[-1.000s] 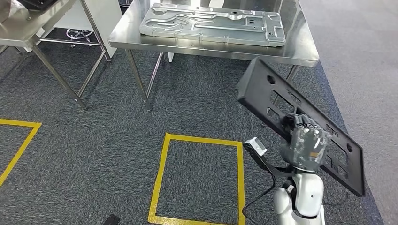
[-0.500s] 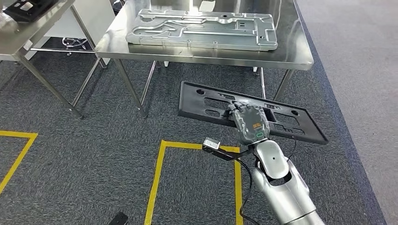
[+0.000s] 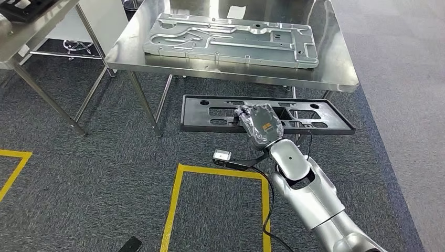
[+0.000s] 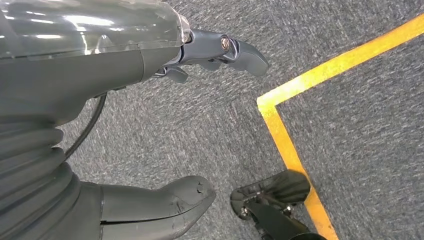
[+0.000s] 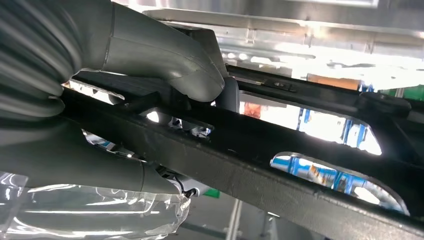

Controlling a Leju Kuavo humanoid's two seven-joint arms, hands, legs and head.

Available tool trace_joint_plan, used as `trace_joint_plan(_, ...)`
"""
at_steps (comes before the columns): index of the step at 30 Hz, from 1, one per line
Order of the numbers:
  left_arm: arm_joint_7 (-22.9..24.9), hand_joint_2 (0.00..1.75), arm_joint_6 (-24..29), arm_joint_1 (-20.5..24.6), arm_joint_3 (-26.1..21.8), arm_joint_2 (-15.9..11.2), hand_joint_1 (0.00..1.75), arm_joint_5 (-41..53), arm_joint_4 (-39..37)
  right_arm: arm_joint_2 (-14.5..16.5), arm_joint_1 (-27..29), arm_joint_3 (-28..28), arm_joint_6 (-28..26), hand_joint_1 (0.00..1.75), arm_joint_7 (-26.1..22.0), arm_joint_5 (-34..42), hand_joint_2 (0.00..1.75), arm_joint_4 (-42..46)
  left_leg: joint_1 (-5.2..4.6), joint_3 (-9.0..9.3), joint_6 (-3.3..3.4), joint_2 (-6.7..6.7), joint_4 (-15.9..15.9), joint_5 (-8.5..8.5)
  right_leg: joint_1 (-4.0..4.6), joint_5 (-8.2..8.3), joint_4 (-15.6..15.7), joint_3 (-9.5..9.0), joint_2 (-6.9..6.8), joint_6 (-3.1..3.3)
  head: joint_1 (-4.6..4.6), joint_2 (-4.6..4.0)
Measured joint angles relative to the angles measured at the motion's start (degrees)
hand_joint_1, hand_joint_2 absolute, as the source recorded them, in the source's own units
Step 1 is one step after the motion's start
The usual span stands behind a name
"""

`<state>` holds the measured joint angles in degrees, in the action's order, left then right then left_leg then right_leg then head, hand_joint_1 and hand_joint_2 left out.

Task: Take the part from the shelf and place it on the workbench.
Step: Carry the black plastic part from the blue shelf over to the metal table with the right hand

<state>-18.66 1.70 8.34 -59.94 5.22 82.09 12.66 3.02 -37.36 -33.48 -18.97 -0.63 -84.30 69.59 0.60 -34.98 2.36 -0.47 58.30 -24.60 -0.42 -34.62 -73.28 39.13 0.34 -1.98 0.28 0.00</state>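
— Two steel desks stand on the grey carpet (image 3: 105,173); what's on the nearer desk (image 3: 336,68)?

— One big stamped metal plate (image 3: 231,39), lying flat, taking up most of the top.

— And the black part (image 3: 210,113)?

— Long, flat, with cut-outs. It hangs level in the air just in front of the desk's near edge and below its top, touching nothing but the right hand (image 3: 260,125).

— How is it held?

— That hand grips it near the middle; in the wrist view the thumb (image 5: 170,60) presses one face and the fingers (image 5: 100,170) wrap the other.

— The left hand (image 4: 125,100)?

— Holding nothing, fingers (image 4: 240,50) apart from the thumb, above carpet and yellow floor tape (image 4: 290,145).
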Motion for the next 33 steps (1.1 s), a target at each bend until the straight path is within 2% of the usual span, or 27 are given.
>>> trace_joint_plan(1,0.08,1.75,-0.07,-0.03,0.05,0.01,0.0,-0.03,0.0,-0.02,-0.6,-0.51,0.86,1.75,0.0,-0.36,1.75,-0.4,0.0,0.47,-0.05,-0.01,0.01,-0.43,-0.09,-0.43,-1.09,1.47,-0.02,-0.07,0.01,0.0)
trace_joint_plan(2,0.17,1.75,-0.15,-0.06,0.11,0.01,0.0,-0.08,0.0,-0.03,-1.32,-1.14,1.68,1.75,0.0,-0.86,1.75,-0.83,0.0,1.03,-0.13,-0.02,0.01,-0.87,-0.16,0.45,-0.2,1.96,-0.04,-0.03,0.01,0.0)
trace_joint_plan(3,0.26,1.75,-0.23,-0.07,0.21,0.02,0.0,-0.14,0.0,-0.05,-2.17,-1.85,2.39,1.75,-0.01,-1.46,1.75,-1.21,-0.01,1.67,-0.23,-0.03,0.01,-1.31,-0.18,2.7,2.7,1.39,-0.05,0.17,0.01,0.0)
trace_joint_plan(4,0.32,1.75,-0.32,-0.08,0.34,0.03,0.0,-0.19,0.0,-0.1,-3.1,-2.65,2.97,1.75,-0.01,-2.14,1.75,-1.57,-0.01,2.25,-0.37,-0.04,-0.05,-1.78,-0.14,5.88,6.87,0.17,-0.09,0.47,0.01,0.0)
trace_joint_plan(5,0.39,1.75,-0.38,-0.05,0.48,0.08,0.0,-0.23,0.0,-0.18,-3.97,-3.42,3.33,1.75,-0.01,-2.75,1.75,-1.91,-0.04,2.83,-0.59,-0.04,-0.03,-2.21,0.03,8.3,10.62,-1.0,-0.15,0.77,-0.04,-0.01)
trace_joint_plan(6,0.43,1.75,-0.41,-0.01,0.61,0.13,0.0,-0.26,0.0,-0.25,-4.75,-4.14,3.57,1.75,0.0,-3.2,1.75,-2.24,-0.06,3.22,-0.88,-0.05,-0.12,-2.6,0.25,9.69,13.41,-1.89,-0.22,1.11,-0.05,-0.01)
trace_joint_plan(7,0.48,1.75,-0.43,0.02,0.74,0.18,0.0,-0.27,0.0,-0.32,-5.3,-4.79,3.68,1.75,0.01,-3.49,1.75,-2.51,-0.06,3.55,-1.24,-0.06,-0.27,-2.86,0.47,10.38,15.0,-2.4,-0.27,1.49,-0.07,-0.01)
trace_joint_plan(10,0.59,1.75,-0.46,-0.06,1.07,0.21,0.0,-0.27,0.0,-0.48,-5.91,-6.09,3.71,1.75,0.07,-3.74,1.75,-3.1,-0.08,4.26,-2.47,-0.04,0.48,-2.81,0.44,10.41,16.07,-3.76,-0.26,2.77,-0.07,-0.01)
trace_joint_plan(12,0.61,1.75,-0.48,-0.01,1.16,0.23,0.0,-0.27,0.0,-0.54,-6.22,-6.6,3.68,1.75,0.14,-3.76,1.75,-3.37,0.0,3.03,-2.93,0.05,4.05,-3.95,0.2,10.19,16.42,-5.15,-0.33,3.42,-0.28,-0.01)
trace_joint_plan(15,0.61,1.75,-0.5,-0.04,1.22,0.22,0.0,-0.3,0.0,-0.56,-6.57,-7.4,3.76,1.75,0.17,-3.56,1.75,-3.79,0.16,-3.04,-3.29,0.11,13.83,-8.06,0.22,9.17,16.48,-6.31,-0.25,3.77,-0.6,-0.01)
trace_joint_plan(16,0.62,1.75,-0.5,-0.17,1.23,0.2,0.0,-0.32,0.0,-0.58,-6.46,-7.6,3.96,1.75,0.11,-3.15,1.75,-4.03,0.17,-4.69,-3.36,0.12,15.49,-8.8,0.24,8.76,16.44,-6.69,-0.15,3.73,-0.62,0.0)
trace_joint_plan(17,0.62,1.75,-0.5,-0.3,1.24,0.2,0.0,-0.36,0.0,-0.6,-6.3,-7.72,4.25,1.75,0.06,-2.6,1.75,-4.31,0.17,-5.49,-3.42,0.13,15.27,-8.45,0.24,8.32,16.38,-7.15,-0.06,3.66,-0.63,0.0)
trace_joint_plan(18,0.62,1.75,-0.49,-0.4,1.24,0.19,0.0,-0.42,0.0,-0.61,-6.13,-7.78,4.62,1.75,0.01,-1.97,1.75,-4.67,0.18,-5.26,-3.39,0.14,12.88,-6.68,0.23,7.83,16.31,-7.7,0.01,3.53,-0.63,0.0)
trace_joint_plan(20,0.61,1.75,-0.48,-0.56,1.24,0.17,0.0,-0.5,0.0,-0.68,-5.9,-7.86,5.19,1.75,-0.04,-1.2,1.75,-5.68,0.14,-3.35,-3.13,0.19,5.35,-1.23,0.26,6.77,16.15,-8.79,0.04,3.15,-0.59,0.0)
trace_joint_plan(21,0.59,1.75,-0.47,-0.6,1.24,0.17,0.0,-0.54,0.0,-0.75,-5.85,-7.9,5.29,1.75,-0.05,-1.07,1.75,-6.34,0.01,-2.56,-2.87,0.22,2.42,0.44,0.3,6.35,16.11,-9.08,0.07,2.87,-0.56,0.0)
trace_joint_plan(22,0.57,1.75,-0.47,-0.67,1.24,0.17,0.0,-0.57,0.0,-0.88,-5.8,-7.93,5.25,1.75,-0.06,-1.06,1.75,-7.01,-0.13,-2.18,-2.51,0.23,0.85,1.42,0.35,6.01,16.13,-9.17,0.08,2.53,-0.54,0.0)
trace_joint_plan(25,0.5,1.75,-0.46,-0.93,1.28,0.19,0.0,-0.87,0.0,-1.38,-5.57,-7.99,4.6,1.75,-0.02,-1.08,1.75,-8.48,-0.24,-1.53,-1.3,0.13,0.14,1.5,0.38,5.79,15.33,-9.08,0.09,1.37,-0.51,0.0)
trace_joint_plan(27,0.46,1.75,-0.45,-0.95,1.32,0.22,0.0,-1.1,0.0,-1.73,-5.68,-7.98,4.0,1.75,0.03,-1.08,1.75,-8.98,-0.06,-0.61,-0.59,0.11,-0.21,1.19,0.26,5.46,11.84,-7.37,0.01,0.7,-0.42,-0.01)
trace_joint_plan(28,0.44,1.75,-0.45,-0.91,1.34,0.24,0.0,-1.16,0.0,-1.96,-5.77,-7.98,3.8,1.75,0.05,-1.08,1.75,-9.14,-0.01,-0.22,-0.34,0.12,-0.36,0.95,0.14,4.72,8.7,-5.41,-0.03,0.47,-0.36,-0.01)
trace_joint_plan(30,0.48,1.75,-0.45,-0.91,1.36,0.23,0.0,-1.2,0.0,-2.46,-5.79,-7.98,3.61,1.75,0.13,-1.29,1.75,-9.32,0.0,0.49,-0.06,0.09,-0.39,0.2,0.05,2.05,1.7,-0.36,-0.06,0.19,-0.28,-0.01)
trace_joint_plan(31,0.52,1.75,-0.44,-0.97,1.36,0.22,0.0,-1.21,0.0,-2.74,-5.7,-7.98,3.59,1.75,0.22,-1.54,1.75,-9.36,0.0,0.93,-0.06,0.04,-0.38,-0.24,0.01,1.08,-0.34,1.64,-0.07,0.16,-0.27,0.0)
trace_joint_plan(32,0.57,1.75,-0.43,-1.06,1.37,0.22,0.0,-1.22,0.0,-3.05,-5.61,-7.98,3.54,1.75,0.4,-1.95,1.75,-9.37,-0.01,1.48,-0.08,-0.04,-0.37,-0.72,0.0,1.07,-0.68,2.84,-0.07,0.18,-0.26,0.0)
trace_joint_plan(33,0.62,1.75,-0.42,-1.15,1.37,0.22,0.0,-1.25,0.0,-3.38,-5.57,-7.97,3.41,1.75,0.7,-2.48,1.75,-9.34,-0.03,2.17,-0.14,-0.11,-0.37,-1.22,0.02,2.43,1.05,2.96,-0.08,0.27,-0.25,0.0)
